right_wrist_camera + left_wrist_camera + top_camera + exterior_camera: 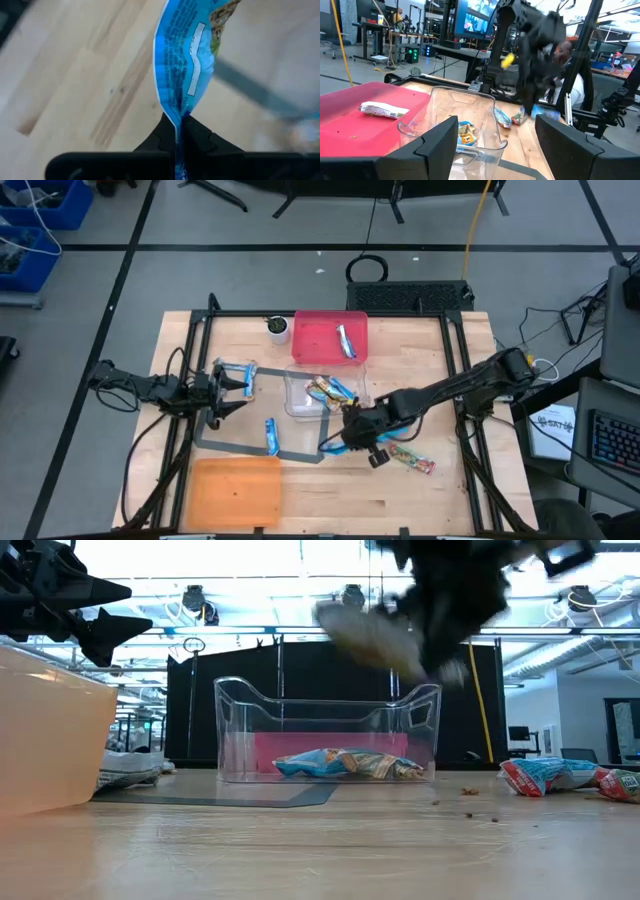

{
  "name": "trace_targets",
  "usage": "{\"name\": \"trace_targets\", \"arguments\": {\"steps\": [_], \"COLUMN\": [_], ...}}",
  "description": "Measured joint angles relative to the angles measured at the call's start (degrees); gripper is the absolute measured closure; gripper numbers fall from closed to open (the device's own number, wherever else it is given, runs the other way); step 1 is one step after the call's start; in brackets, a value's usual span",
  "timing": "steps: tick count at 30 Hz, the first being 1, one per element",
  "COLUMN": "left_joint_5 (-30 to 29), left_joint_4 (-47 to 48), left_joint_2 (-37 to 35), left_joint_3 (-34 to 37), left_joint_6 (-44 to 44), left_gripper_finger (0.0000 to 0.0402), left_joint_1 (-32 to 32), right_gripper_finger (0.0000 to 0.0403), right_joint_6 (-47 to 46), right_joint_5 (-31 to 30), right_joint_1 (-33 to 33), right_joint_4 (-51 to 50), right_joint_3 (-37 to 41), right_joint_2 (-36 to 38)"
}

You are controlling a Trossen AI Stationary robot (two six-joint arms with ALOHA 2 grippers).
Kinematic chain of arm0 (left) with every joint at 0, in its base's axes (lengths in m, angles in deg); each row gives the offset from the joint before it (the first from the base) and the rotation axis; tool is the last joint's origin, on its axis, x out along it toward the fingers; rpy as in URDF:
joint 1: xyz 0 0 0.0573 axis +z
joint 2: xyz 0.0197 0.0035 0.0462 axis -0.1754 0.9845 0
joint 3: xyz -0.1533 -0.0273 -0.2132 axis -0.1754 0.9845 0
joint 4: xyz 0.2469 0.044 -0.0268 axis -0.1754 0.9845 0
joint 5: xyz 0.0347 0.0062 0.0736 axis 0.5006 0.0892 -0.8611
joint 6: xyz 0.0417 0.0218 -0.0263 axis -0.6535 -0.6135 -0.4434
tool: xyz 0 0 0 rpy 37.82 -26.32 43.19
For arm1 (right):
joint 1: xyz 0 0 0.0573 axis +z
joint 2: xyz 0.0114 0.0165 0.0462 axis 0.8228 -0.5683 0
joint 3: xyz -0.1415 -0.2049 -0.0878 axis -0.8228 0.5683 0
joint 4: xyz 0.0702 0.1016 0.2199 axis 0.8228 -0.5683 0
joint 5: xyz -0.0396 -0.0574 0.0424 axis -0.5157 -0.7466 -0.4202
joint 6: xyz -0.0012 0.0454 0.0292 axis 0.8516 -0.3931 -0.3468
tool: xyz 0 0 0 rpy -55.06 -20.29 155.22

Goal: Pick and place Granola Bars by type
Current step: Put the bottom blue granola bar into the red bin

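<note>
My right gripper (pixel 348 436) hangs over the table's middle, just near of the clear bin (pixel 300 402), shut on a blue and white granola bar (pixel 186 55). The bin holds a few bars (pixel 345 764). One bar (pixel 345 340) lies in the red tray (pixel 315 330) at the back. More bars lie loose on the wood: a pair (pixel 238 373) by my left gripper (pixel 228 380), one (pixel 271 436) on the grey mat, and some (pixel 412 458) to the right. My left gripper is open and level at the table's left. My right gripper pinches the blue bar's crimped end seam (pixel 175 122) between its two fingers. The fingers slant down from the table's right. The bar sticks out past the fingertips, lifted clear of the table, its wrapper bent along its length.
An orange tray (pixel 235 490) sits at the near left and a small white cup (pixel 278 329) beside the red tray. A black frame (pixel 455 370) runs along the table's sides. Crumbs (pixel 470 792) dot the wood. A person (pixel 570 75) is at the table's near right.
</note>
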Motion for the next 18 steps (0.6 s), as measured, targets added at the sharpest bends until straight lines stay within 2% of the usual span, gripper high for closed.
{"name": "trace_targets", "arguments": {"steps": [4, 9, 15, 18], "left_joint_5": [0.0, 0.0, 0.0, 0.0], "left_joint_4": [0.0, 0.0, 0.0, 0.0], "left_joint_2": [0.0, 0.0, 0.0, 0.0], "left_joint_3": [0.0, 0.0, 0.0, 0.0], "left_joint_6": [0.0, 0.0, 0.0, 0.0], "left_gripper_finger": [0.0133, 0.0133, 0.0133, 0.0133], "left_joint_1": [0.0, 0.0, 0.0, 0.0], "right_gripper_finger": [0.0401, 0.0401, 0.0401, 0.0401], "right_joint_6": [0.4, 0.9, 4.7, 5.5], "right_joint_5": [-0.8, -7.6, -12.4, -17.2], "right_joint_1": [-1.4, -4.0, -7.7, -9.2], "right_joint_4": [-2.0, -6.2, -11.7, -11.5], "right_joint_3": [-3.4, -9.1, -17.8, -21.9], "right_joint_2": [3.6, 6.5, 6.5, 6.5]}}
